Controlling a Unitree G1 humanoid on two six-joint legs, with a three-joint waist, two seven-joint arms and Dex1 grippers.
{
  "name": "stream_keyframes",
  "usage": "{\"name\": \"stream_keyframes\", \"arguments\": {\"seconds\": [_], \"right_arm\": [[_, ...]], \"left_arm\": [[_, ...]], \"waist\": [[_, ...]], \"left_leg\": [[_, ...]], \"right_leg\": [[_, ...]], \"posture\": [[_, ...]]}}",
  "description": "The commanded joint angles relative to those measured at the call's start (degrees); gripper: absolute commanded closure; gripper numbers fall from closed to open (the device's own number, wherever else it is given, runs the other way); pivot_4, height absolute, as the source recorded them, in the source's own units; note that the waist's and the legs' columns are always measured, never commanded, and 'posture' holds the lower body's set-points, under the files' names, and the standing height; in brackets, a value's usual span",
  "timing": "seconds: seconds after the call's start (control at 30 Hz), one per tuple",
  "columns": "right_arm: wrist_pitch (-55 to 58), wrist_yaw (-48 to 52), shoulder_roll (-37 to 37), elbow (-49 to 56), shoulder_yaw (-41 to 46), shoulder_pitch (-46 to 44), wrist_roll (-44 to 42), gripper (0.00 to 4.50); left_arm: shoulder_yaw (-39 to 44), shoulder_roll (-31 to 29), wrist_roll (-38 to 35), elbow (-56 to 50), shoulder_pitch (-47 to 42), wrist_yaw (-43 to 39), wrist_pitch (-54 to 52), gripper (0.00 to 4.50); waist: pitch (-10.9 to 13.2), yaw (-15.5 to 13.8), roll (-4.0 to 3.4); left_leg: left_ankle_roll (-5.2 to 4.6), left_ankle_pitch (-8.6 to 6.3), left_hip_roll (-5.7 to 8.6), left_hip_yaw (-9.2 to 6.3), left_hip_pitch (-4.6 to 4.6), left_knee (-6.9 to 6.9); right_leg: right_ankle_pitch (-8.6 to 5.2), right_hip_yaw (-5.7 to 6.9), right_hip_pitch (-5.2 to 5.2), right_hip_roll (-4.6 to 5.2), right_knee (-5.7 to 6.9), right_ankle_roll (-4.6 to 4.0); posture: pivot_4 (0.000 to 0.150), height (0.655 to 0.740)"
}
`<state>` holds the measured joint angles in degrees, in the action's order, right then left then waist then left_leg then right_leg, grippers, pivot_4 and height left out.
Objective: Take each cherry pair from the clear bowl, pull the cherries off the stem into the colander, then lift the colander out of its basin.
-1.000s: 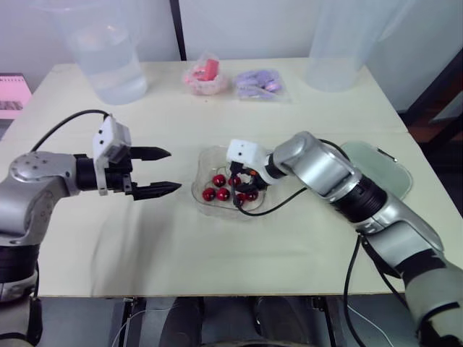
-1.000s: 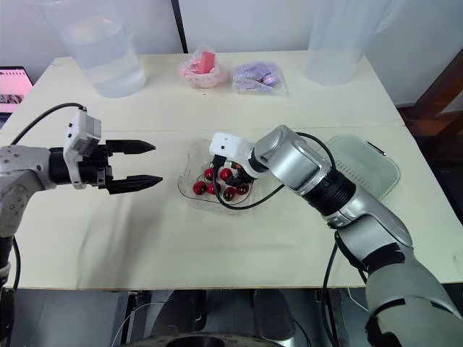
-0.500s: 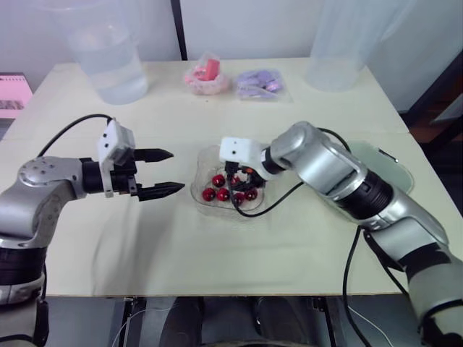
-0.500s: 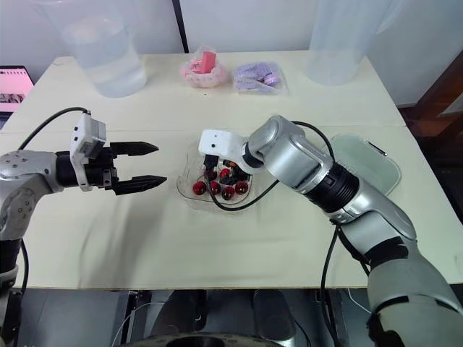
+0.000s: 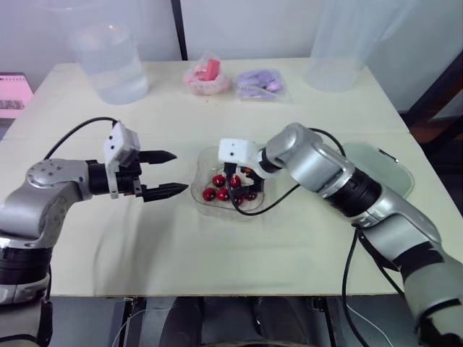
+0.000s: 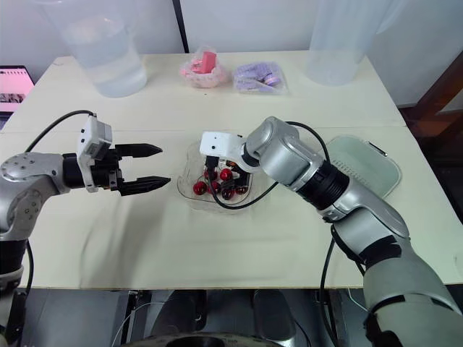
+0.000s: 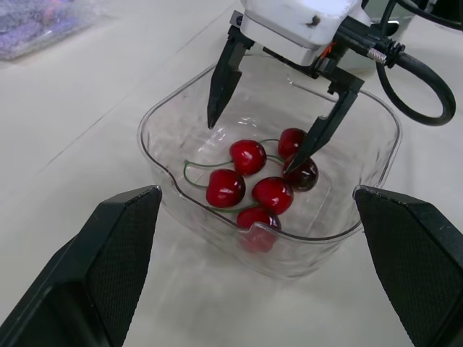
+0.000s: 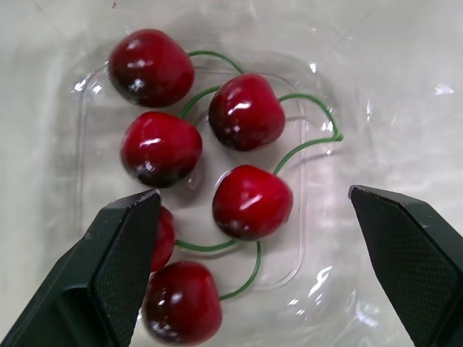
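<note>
A clear bowl [image 5: 210, 206] sits mid-table holding several red cherries [image 8: 246, 112] joined in pairs by green stems. My right gripper [image 7: 271, 119] hangs open just above the cherries [image 5: 223, 194], one finger at each side of the cluster and nothing between them. Left of the bowl [image 7: 166, 141], my left gripper [image 5: 165, 173] is open and empty, pointing at the bowl's left wall and a short way off it. At the table's right edge rests the pale green basin with its colander [image 6: 365, 166].
A water-filled clear jug [image 5: 110, 63] stands at the back left and a tall translucent container [image 5: 347, 43] at the back right. Two small bags, pink [image 5: 205, 75] and purple [image 5: 257, 82], lie between them. My right arm's black cable [image 5: 271, 202] loops beside the bowl.
My right gripper has shifted slightly left over the cherries, still open. The left gripper has crept a little closer to the bowl.
</note>
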<state>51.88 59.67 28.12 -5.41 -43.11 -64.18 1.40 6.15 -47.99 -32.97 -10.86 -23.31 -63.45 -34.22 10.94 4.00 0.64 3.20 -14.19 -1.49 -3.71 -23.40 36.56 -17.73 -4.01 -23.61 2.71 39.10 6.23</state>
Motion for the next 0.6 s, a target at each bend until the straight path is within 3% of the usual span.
{"name": "stream_keyframes", "arguments": {"seconds": [0.03, 0.1, 0.23, 0.27, 0.43, 0.6], "right_arm": [[-2.08, 1.1, -1.14, -2.87, -0.96, -0.71, 2.07, 0.61], [-2.82, 1.65, -1.61, -4.11, -1.11, -0.66, 2.76, 1.36], [-4.05, 2.87, -2.01, -5.46, -1.4, -0.68, 4.15, 3.36], [-4.57, 3.07, -1.91, -5.66, -1.46, -0.7, 4.64, 3.64], [-5.1, 3.51, -1.42, -4.14, 0.44, -1.16, 5.63, 3.64], [-3.47, 4.72, 2.47, 4.43, 5.53, -1.59, 4.54, 3.64]], "left_arm": [[1.26, 0.1, -0.07, -1.3, 0.07, 0.79, 1.21, 0.0], [1.46, 0.2, -0.11, -1.53, 0.36, 1.13, 1.25, 0.0], [1.7, 0.45, -0.17, -1.8, 0.52, 1.91, 1.5, 0.0], [1.78, 0.49, -0.17, -1.8, 0.5, 2.06, 1.58, 0.0], [2.0, 0.17, 0.22, -0.42, -0.19, 2.06, 2.35, 0.0], [3.45, -0.14, -0.72, 3.39, -3.14, 2.07, 2.21, 0.0]], "waist": [[0.0, -0.01, 0.0], [0.0, -0.01, 0.0], [0.0, -0.02, 0.01], [0.0, -0.02, 0.01], [0.0, -0.02, 0.01], [0.0, -0.12, 0.0]], "left_leg": [[0.0, 0.0, 0.0, 0.0, 0.0, 0.0], [0.0, 0.0, 0.0, 0.0, 0.0, 0.0], [0.0, 0.0, 0.0, 0.0, -0.01, 0.0], [0.0, 0.0, 0.0, -0.01, 0.0, 0.0], [0.0, 0.0, 0.0, -0.02, 0.0, 0.0], [0.0, 0.0, 0.01, -0.03, -0.04, 0.01]], "right_leg": [[0.0, 0.0, 0.0, 0.0, 0.0, 0.0], [0.0, 0.0, 0.01, 0.0, 0.0, 0.0], [0.0, 0.0, 0.0, 0.01, 0.0, 0.0], [0.0, 0.01, 0.01, 0.01, 0.0, 0.0], [0.0, 0.02, 0.01, 0.0, 0.0, 0.0], [0.0, 0.04, -0.02, 0.01, -0.01, 0.0]], "posture": [[0.15, 0.7348], [0.15, 0.7348], [0.15, 0.7348], [0.15, 0.7348], [0.15, 0.7348], [0.15, 0.7348]]}}
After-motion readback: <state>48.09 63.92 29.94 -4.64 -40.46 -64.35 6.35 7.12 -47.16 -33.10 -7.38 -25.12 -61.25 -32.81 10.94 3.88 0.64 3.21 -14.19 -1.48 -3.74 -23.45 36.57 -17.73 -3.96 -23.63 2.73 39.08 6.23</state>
